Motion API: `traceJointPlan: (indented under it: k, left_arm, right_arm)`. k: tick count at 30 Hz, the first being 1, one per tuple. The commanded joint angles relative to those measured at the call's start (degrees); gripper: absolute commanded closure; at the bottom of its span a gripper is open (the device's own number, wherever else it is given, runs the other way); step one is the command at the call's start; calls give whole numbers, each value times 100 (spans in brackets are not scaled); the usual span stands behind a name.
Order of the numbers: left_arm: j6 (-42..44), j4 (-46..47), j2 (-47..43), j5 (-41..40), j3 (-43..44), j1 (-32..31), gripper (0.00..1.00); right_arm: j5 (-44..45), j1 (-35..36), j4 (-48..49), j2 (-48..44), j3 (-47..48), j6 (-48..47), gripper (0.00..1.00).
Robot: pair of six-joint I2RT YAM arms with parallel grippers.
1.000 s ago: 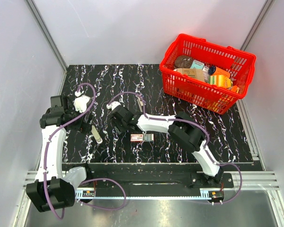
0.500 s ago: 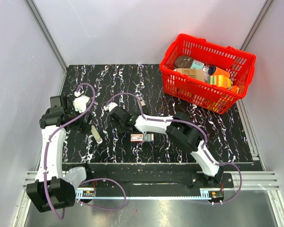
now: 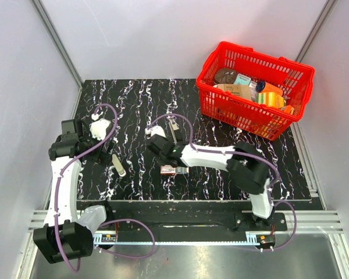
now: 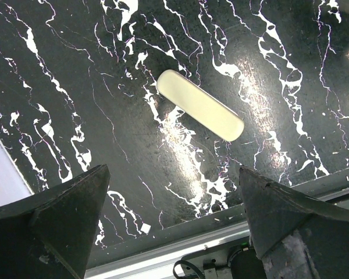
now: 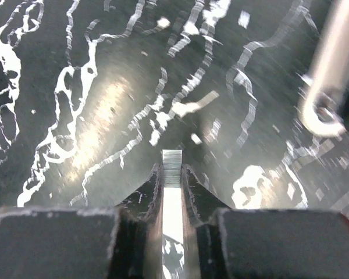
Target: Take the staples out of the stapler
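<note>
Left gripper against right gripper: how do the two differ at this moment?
The left gripper stands wide open and empty; the right gripper is shut on a strip of staples. The left gripper hangs above a cream bar on the table's left side; the right gripper is near the table's middle. Both point down at the marbled table.

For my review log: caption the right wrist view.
The right fingers pinch a silvery ridged strip of staples, with the black white-veined marble tabletop beyond.
</note>
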Motion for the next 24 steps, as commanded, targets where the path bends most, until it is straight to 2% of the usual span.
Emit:
traceJointPlan:
  k: [1, 6, 10, 24]
  left_arm:
    - [127, 158, -142, -32, -38, 33, 1]
    - [162, 158, -169, -41, -73, 33, 1]
    - [162, 166, -169, -6, -73, 33, 1]
    - [188, 158, -248, -41, -126, 42, 1]
  right_arm:
    - [783, 45, -521, -1236, -714, 1373, 100]
    - [995, 45, -1030, -1905, -1681, 2454, 100]
    - [933, 45, -1215, -2081, -2042, 2912, 100]
    - [1003, 45, -1330, -1598, -1718, 2992, 100]
